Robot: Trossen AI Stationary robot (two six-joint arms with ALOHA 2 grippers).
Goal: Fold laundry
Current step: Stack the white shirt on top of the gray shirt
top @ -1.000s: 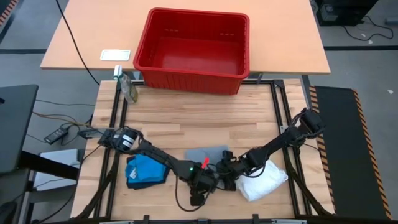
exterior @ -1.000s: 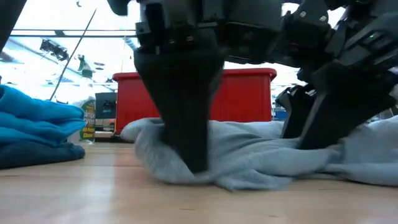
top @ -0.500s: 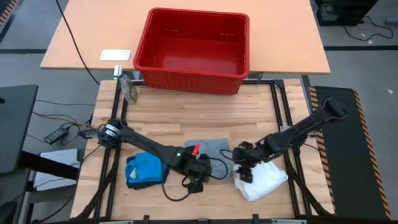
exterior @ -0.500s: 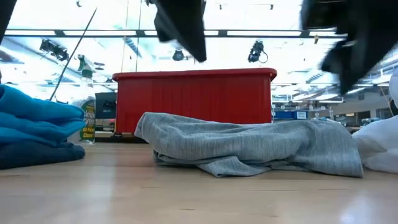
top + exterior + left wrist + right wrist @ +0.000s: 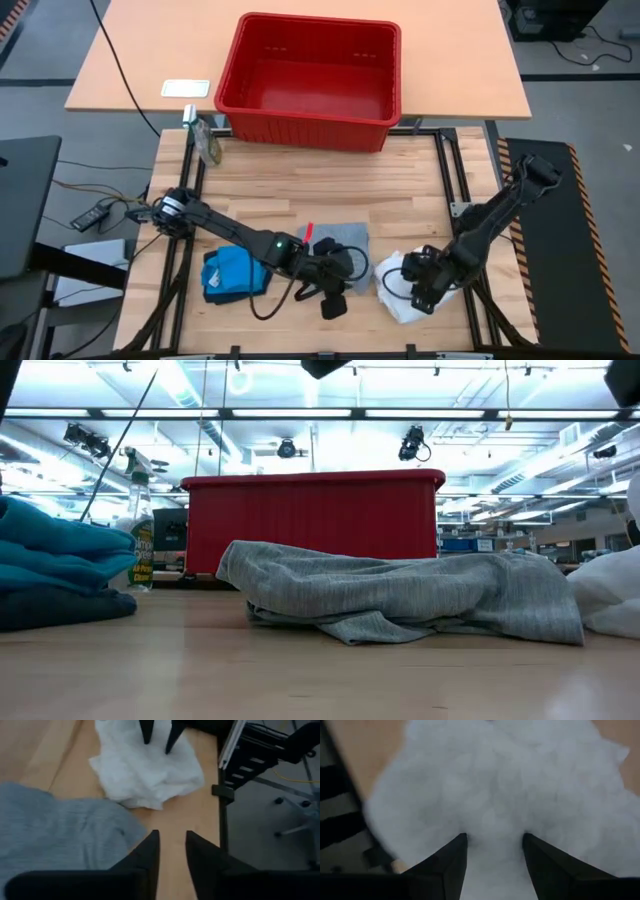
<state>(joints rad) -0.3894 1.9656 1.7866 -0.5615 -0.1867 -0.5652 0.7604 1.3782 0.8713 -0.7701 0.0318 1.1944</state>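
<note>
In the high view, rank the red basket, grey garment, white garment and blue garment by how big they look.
1. red basket, clearly largest
2. grey garment, white garment and blue garment: arms cover parts, so no ranking.

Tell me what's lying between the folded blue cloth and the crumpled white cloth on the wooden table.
The rumpled light grey garment lies between the folded blue cloth and the crumpled white cloth, clearest in the low view.
</note>
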